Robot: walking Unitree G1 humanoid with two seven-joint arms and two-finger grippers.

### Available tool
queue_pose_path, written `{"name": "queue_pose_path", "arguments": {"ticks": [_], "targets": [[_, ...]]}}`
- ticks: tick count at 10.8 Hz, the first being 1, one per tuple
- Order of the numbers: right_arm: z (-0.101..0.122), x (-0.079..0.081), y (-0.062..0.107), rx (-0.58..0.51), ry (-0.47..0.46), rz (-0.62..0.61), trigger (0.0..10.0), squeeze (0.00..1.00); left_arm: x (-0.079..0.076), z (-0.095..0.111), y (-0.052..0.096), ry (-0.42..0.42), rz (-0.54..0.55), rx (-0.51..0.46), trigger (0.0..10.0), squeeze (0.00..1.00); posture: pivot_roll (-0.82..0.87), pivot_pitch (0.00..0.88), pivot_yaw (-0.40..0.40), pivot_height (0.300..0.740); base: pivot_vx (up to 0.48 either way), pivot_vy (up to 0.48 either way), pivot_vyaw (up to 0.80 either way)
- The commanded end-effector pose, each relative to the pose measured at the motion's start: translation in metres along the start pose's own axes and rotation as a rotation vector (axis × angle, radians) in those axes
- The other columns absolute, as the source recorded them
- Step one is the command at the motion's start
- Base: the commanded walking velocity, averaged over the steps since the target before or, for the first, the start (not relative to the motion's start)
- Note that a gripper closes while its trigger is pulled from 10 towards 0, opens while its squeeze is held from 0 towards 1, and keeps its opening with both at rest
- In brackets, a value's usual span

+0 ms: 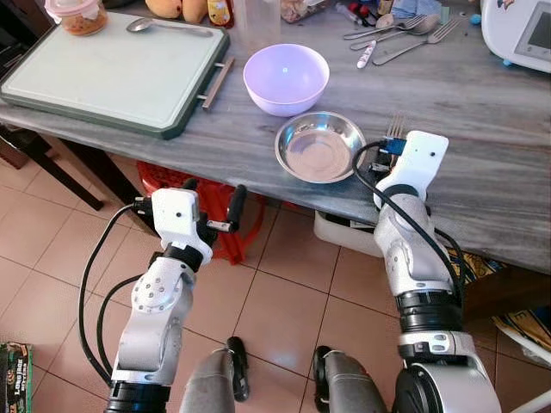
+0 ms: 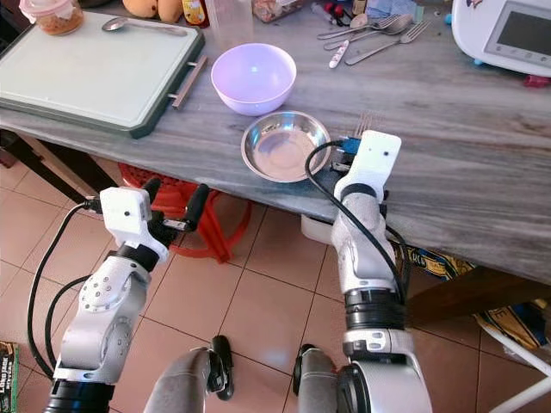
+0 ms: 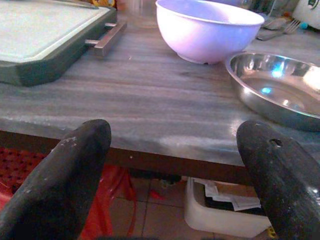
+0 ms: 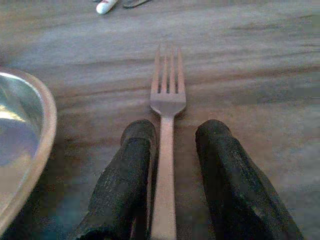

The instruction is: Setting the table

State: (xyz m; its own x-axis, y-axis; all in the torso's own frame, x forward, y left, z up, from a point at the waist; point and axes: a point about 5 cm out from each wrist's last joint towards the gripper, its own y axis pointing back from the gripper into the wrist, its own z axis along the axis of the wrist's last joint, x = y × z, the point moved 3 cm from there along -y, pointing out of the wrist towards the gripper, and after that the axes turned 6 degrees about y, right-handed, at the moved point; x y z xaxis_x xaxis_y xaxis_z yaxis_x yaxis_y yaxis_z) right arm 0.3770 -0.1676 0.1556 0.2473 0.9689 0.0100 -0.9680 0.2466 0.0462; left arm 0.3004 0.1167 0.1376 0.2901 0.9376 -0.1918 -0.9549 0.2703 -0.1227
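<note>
A metal fork (image 4: 167, 100) lies flat on the grey wooden table (image 1: 482, 138), just right of a steel bowl (image 1: 319, 148). My right gripper (image 4: 172, 131) rests over the fork's handle with its fingers on either side. One finger touches the handle and a gap shows at the other, so it is open. The fork's tines (image 1: 395, 127) stick out beyond my right wrist. A lilac bowl (image 1: 286, 77) stands behind the steel bowl. My left gripper (image 1: 213, 191) hangs open in front of the table's edge, holding nothing.
A green-rimmed white tray (image 1: 112, 73) with a spoon (image 1: 164, 26) and a jar (image 1: 77, 15) sits at the table's left. More cutlery (image 1: 396, 34) and a white appliance (image 1: 521, 30) lie at the back. Under the table are a red plastic stool and a white box (image 1: 340, 234).
</note>
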Motion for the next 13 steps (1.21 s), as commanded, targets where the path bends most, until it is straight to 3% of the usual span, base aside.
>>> {"name": "queue_pose_path", "arguments": {"ticks": [1,6,11,12,13], "targets": [[-0.035,-0.007,0.005,0.123,0.019,-0.026,10.0,0.00,0.000,-0.004,0.002,-0.005,0.000,0.016,10.0,0.00,-0.03,0.260,0.067,0.740,0.000,0.000,0.00],[-0.019,-0.001,0.004,0.016,-0.050,0.015,10.0,0.00,0.001,-0.002,0.001,-0.009,0.000,0.007,10.0,0.00,-0.03,0.259,0.068,0.740,0.000,0.000,0.00],[-0.009,0.000,0.004,-0.059,-0.052,0.032,10.0,0.00,0.000,-0.001,-0.001,-0.009,-0.006,0.002,10.0,0.00,-0.03,0.248,0.067,0.740,0.000,0.000,0.00],[-0.010,-0.001,0.005,-0.059,-0.056,0.040,10.0,0.36,-0.001,-0.002,-0.001,-0.010,-0.006,0.001,10.0,0.00,-0.03,0.247,0.068,0.740,0.000,0.000,0.00],[-0.013,-0.003,0.005,-0.046,-0.040,0.031,10.0,1.00,0.000,-0.001,-0.001,-0.009,-0.005,0.000,10.0,0.00,-0.03,0.246,0.066,0.740,0.000,0.000,0.00]]}}
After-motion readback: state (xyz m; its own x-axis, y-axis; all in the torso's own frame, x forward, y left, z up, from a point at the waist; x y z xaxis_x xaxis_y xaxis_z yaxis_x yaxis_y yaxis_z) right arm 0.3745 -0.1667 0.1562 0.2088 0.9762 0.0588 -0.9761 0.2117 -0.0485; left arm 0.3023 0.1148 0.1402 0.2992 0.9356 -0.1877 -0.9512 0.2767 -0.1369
